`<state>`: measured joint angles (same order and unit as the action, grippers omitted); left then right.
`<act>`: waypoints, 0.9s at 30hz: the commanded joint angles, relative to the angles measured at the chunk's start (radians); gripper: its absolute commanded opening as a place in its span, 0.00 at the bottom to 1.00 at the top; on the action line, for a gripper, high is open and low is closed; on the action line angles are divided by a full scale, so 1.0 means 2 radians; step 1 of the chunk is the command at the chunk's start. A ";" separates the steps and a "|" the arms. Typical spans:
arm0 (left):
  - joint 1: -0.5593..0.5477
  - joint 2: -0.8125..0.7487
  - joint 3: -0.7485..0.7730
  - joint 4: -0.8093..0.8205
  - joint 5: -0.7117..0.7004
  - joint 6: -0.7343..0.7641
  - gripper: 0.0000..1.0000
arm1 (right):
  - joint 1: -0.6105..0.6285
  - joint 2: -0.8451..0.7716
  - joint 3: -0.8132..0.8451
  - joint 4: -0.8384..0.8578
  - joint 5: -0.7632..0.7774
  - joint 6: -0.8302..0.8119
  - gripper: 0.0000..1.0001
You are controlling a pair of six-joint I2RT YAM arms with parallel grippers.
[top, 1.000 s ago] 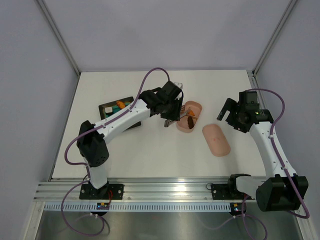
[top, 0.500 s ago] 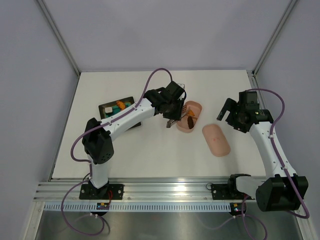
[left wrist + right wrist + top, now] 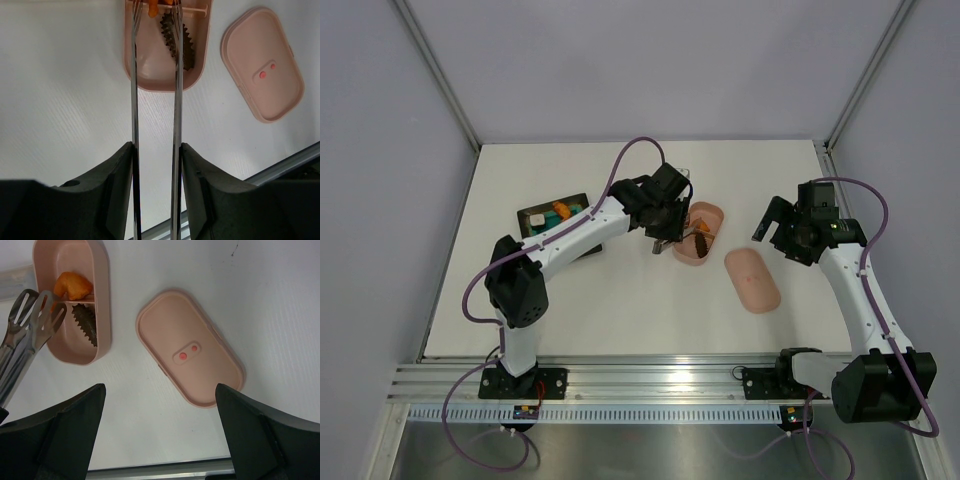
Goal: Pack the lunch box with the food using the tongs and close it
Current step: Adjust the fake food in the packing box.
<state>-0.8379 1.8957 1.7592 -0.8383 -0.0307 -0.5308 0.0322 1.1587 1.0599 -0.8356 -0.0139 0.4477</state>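
Observation:
The pink lunch box (image 3: 698,233) lies open mid-table, its wall (image 3: 150,75) and rim (image 3: 102,300) showing in both wrist views. Inside are an orange food piece (image 3: 72,285) and a dark brown ridged piece (image 3: 85,325). My left gripper (image 3: 156,147) is shut on the silvery tongs (image 3: 134,100). The tongs' two arms stand apart, and their tips (image 3: 30,335) hang over the box by the orange piece. The lid (image 3: 752,280) lies spotted side up to the box's right. My right gripper (image 3: 160,390) hovers open above the lid (image 3: 190,347), holding nothing.
A dark tray (image 3: 555,225) with a teal mat and an orange piece (image 3: 560,208) sits at the left, partly under my left arm. A pale translucent case (image 3: 12,277) lies beyond the box. The metal rail (image 3: 640,380) runs along the near edge.
My left gripper has barely moved over the box, and the tongs' arms are about as far apart as before. The right arm has not moved.

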 commanded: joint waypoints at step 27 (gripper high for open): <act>-0.007 0.002 -0.001 0.085 -0.011 0.059 0.00 | 0.000 0.000 0.001 0.005 -0.005 -0.010 1.00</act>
<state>-0.8482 1.9087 1.7576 -0.7815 -0.0376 -0.4408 0.0322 1.1587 1.0595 -0.8356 -0.0189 0.4477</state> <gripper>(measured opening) 0.273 0.993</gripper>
